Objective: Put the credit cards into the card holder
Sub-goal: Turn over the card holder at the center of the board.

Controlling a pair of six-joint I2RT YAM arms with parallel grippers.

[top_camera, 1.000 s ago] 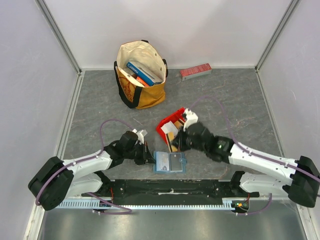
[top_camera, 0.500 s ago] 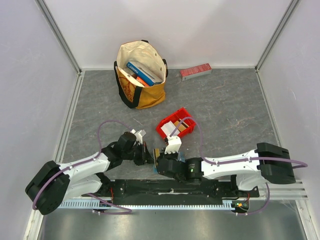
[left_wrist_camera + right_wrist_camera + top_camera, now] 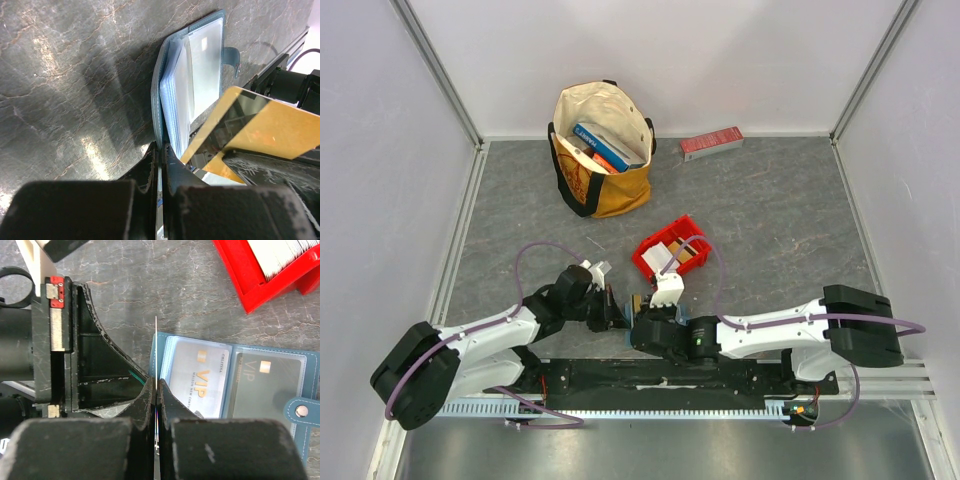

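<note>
Top external: right claw (image 3: 156, 388) brought credit card (image 3: 280, 131) to card holder (image 3: 265, 385).

The card holder (image 3: 233, 384) is teal, the credit card (image 3: 270, 132) gold, the bin (image 3: 248, 286) red.

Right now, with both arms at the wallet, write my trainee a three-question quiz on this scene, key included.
1. True or false: the card holder lies shut.
2. What is the right gripper pinching? A) a gold credit card B) a spoon C) nothing
3. Fill in: the pages facing the right wrist camera show ___ cards marked VIP.
Key: 1 false, it lies open; 2 A; 3 two.
</note>
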